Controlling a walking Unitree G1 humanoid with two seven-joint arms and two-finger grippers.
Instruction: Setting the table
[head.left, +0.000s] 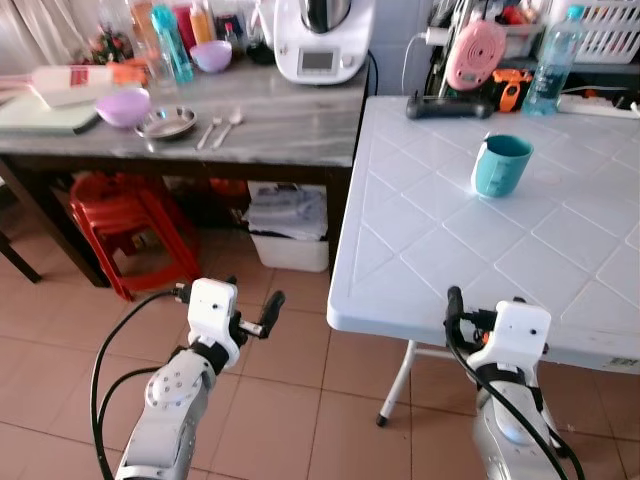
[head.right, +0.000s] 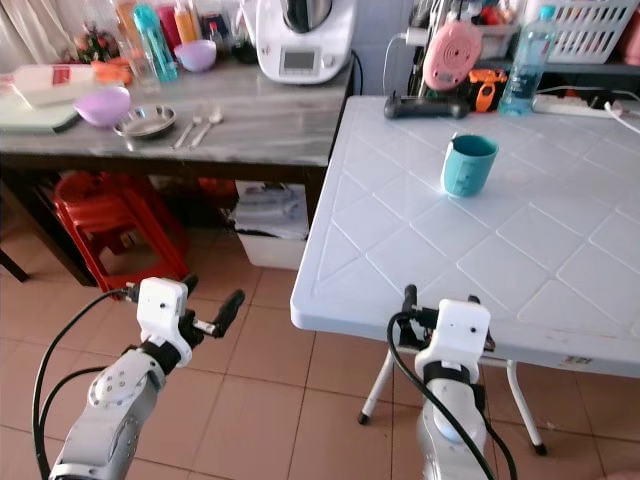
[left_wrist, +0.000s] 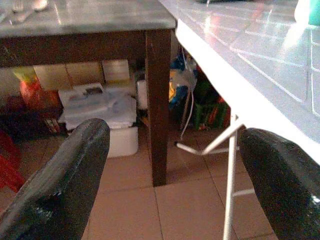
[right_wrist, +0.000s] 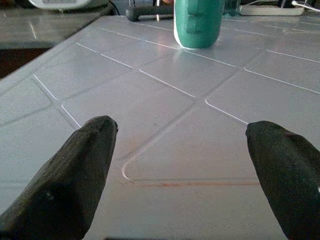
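- Here, on the white table: teal mug, upright, toward the far side.
- Right gripper spread wide, empty, at the table's near edge.
- Left gripper likewise parted, empty, beside the table, over floor tiles.

Teal mug stands on white table — purple bowl on counter.

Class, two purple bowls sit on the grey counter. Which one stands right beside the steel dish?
The larger purple bowl at the counter's front, touching the steel dish. The smaller purple bowl stands farther back among the bottles.
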